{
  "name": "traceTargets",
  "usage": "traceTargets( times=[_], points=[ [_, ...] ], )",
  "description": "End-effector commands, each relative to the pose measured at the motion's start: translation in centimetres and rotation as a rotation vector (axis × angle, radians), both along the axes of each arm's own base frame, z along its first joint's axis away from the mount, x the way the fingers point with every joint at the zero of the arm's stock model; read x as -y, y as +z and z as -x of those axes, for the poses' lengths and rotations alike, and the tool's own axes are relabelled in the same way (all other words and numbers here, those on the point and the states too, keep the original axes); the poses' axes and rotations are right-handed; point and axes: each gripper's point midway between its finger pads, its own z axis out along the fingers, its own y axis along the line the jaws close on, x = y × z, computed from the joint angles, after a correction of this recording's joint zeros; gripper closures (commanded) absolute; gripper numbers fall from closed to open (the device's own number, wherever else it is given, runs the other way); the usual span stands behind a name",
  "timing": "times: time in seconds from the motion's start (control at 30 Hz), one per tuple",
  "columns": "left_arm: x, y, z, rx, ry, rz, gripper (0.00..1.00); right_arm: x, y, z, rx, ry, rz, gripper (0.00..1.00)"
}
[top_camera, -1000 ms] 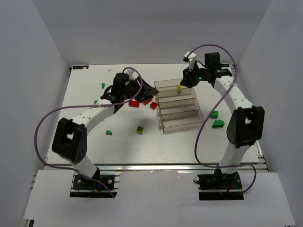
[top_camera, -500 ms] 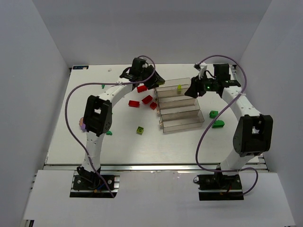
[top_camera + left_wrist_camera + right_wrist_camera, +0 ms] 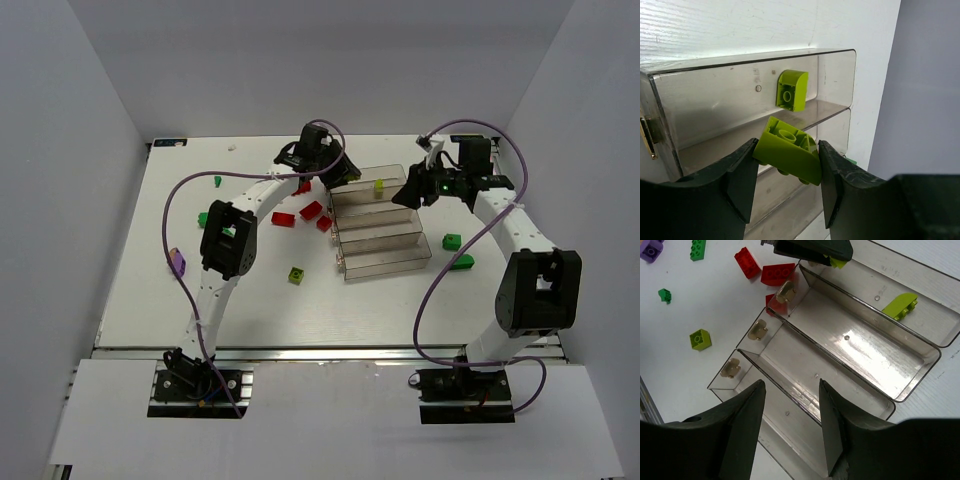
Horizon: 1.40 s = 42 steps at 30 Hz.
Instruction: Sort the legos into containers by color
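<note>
Yellow-green brick (image 3: 790, 152) is clamped in your left hand (image 3: 786, 172). It's tilted, long axis spanning finger to finger, hollow underside toward the wrist cam, right at the left end of the far tray (image 3: 715, 97). From the top cam you can see only a small patch of it because the hand covers most of it, and the right wrist cam only catches a sliver. Your right hand (image 3: 790, 412) hangs over the trays (image 3: 805, 365), fingers apart, nothing between them. A second yellow-green brick (image 3: 900, 305) lies in that far tray.

Colours: held brick (image 3: 788, 156) yellow-green; tray brick (image 3: 791, 90) the same yellow-green; trays (image 3: 860, 347) clear. Others: red brick (image 3: 747, 262), purple brick (image 3: 650, 247), green brick (image 3: 697, 249); table (image 3: 680, 300) plain white, unpatterned.
</note>
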Motion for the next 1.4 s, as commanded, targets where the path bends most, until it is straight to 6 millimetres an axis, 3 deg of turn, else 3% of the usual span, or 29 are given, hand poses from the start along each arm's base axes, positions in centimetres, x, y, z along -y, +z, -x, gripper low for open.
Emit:
traceTargets(
  times=[0.0, 0.1, 0.27, 0.37, 0.57, 0.7, 0.73, 0.77, 0.83, 0.87, 0.9, 0.93, 0.97, 1.0, 1.03, 1.07, 1.1, 1.13, 1.17, 1.2, 1.23, 1.27, 1.33, 1.37],
  points=[
    [-0.3, 2.5, -0.9, 0.061, 0.030, -0.003, 0.49, 0.0, 2.0, 0.5, 0.061, 0.008, -0.027, 0.47],
    [0.0, 2.5, -0.9, 0.060, 0.028, 0.005, 0.40, 0.0, 1.9, 0.7, 0.055, 0.011, -0.033, 0.47],
    [0.4, 3.0, -1.0, 0.069, 0.037, 0.012, 0.37, -0.1, 2.1, 1.1, 0.053, 0.021, -0.040, 0.46],
    [0.4, 3.4, -1.1, 0.077, 0.042, 0.016, 0.30, -0.3, 2.4, 1.7, 0.061, 0.040, -0.051, 0.46],
    [0.6, 4.6, -1.0, 0.094, 0.037, 0.029, 0.31, -0.8, 3.1, 2.7, 0.080, 0.101, -0.072, 0.44],
    [0.5, 9.3, -0.8, 0.183, 0.031, 0.063, 0.39, -2.1, 4.1, 5.6, 0.187, 0.308, -0.103, 0.44],
    [0.1, 12.2, -0.4, 0.233, 0.032, 0.071, 0.40, -2.7, 4.4, 6.5, 0.229, 0.372, -0.109, 0.44],
    [-0.5, 13.4, -0.3, 0.276, 0.030, 0.048, 0.43, -3.1, 4.2, 8.0, 0.324, 0.487, -0.098, 0.45],
    [-1.6, 14.1, 0.7, 0.310, 0.028, 0.013, 0.62, -4.3, 3.9, 9.9, 0.428, 0.616, -0.068, 0.44],
    [-2.8, 17.5, 1.8, 0.376, 0.030, 0.010, 0.71, -4.6, 2.9, 11.4, 0.417, 0.665, -0.044, 0.43],
    [-3.7, 18.2, 2.4, 0.397, 0.041, -0.003, 0.88, -5.0, 2.4, 11.6, 0.517, 0.735, 0.004, 0.42],
    [-5.1, 15.4, 3.5, 0.348, 0.044, -0.050, 0.92, -6.4, 1.9, 12.7, 0.531, 0.805, 0.024, 0.42],
    [-6.6, 18.8, 5.3, 0.411, 0.052, -0.039, 0.93, -6.7, 1.0, 13.0, 0.539, 0.842, 0.075, 0.42],
    [-8.7, 19.1, 7.4, 0.432, 0.071, -0.045, 0.91, -7.9, -0.1, 14.1, 0.556, 0.922, 0.112, 0.40],
    [-10.4, 18.9, 8.2, 0.435, 0.107, -0.059, 0.75, -9.4, -0.5, 15.4, 0.577, 0.989, 0.120, 0.35],
    [-12.0, 15.1, 9.9, 0.366, 0.117, -0.103, 0.63, -9.9, -1.5, 15.8, 0.589, 1.023, 0.156, 0.32],
    [-13.7, 17.7, 11.9, 0.418, 0.152, -0.079, 0.54, -10.7, -1.8, 15.7, 0.624, 1.043, 0.171, 0.26],
    [-15.6, 17.4, 12.6, 0.415, 0.199, -0.095, 0.48, -11.9, -2.4, 16.9, 0.638, 1.097, 0.174, 0.24],
    [-17.1, 14.1, 14.1, 0.354, 0.215, -0.126, 0.37, -12.5, -3.0, 16.9, 0.648, 1.116, 0.205, 0.22],
    [-18.9, 15.6, 15.7, 0.383, 0.252, -0.105, 0.32, -13.8, -4.0, 17.7, 0.645, 1.164, 0.209, 0.21],
    [-20.5, 15.0, 16.3, 0.373, 0.308, -0.118, 0.23, -14.7, -4.0, 17.4, 0.664, 1.172, 0.216, 0.19],
    [-21.6, 12.3, 17.6, 0.325, 0.319, -0.139, 0.19, -15.4, -4.6, 17.3, 0.655, 1.176, 0.234, 0.17],
    [-24.0, 12.7, 19.2, 0.334, 0.377, -0.126, 0.17, -18.0, -5.7, 17.4, 0.657, 1.195, 0.245, 0.11],
    [-24.7, 11.0, 20.1, 0.297, 0.387, -0.141, 0.16, -18.7, -6.0, 16.8, 0.625, 1.156, 0.280, 0.11]
  ],
)
